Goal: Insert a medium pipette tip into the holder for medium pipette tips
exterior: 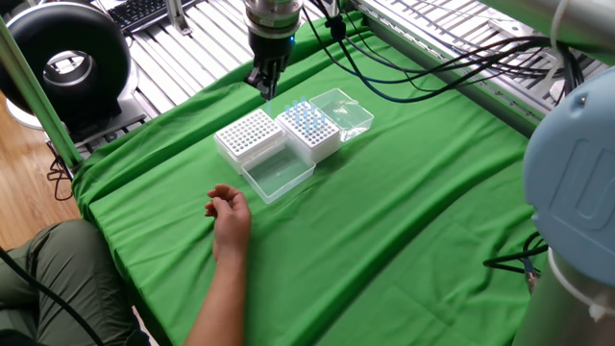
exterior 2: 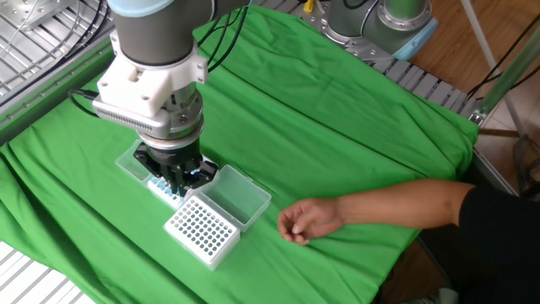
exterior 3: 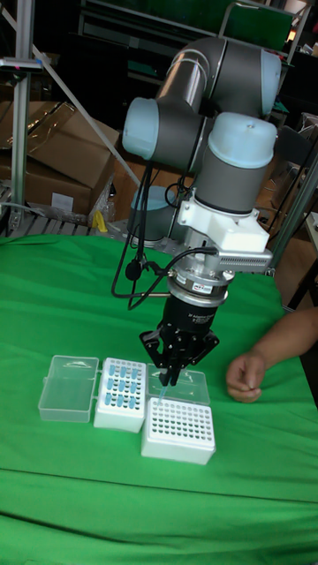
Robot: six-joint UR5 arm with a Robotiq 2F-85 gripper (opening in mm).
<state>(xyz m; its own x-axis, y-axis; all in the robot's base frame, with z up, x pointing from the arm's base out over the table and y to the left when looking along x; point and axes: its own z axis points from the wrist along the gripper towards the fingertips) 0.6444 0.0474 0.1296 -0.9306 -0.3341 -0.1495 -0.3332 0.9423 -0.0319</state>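
Tall fixed view: tool [exterior 3: 170,378] clenched on blue tip [exterior 3: 165,391], hanging over empty white rack [exterior 3: 179,430]. Step: carry/align. Next: centre tip over hole, lower straight.

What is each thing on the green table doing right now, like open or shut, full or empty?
Gripper: above the boxes, pinched shut on a pipette tip.
White box with holes: lid open, holes look empty.
Box with blue tips: lid open, partly filled.
Clear lids: both flipped open, lying flat.
Person's hand: resting on the cloth, fingers curled.
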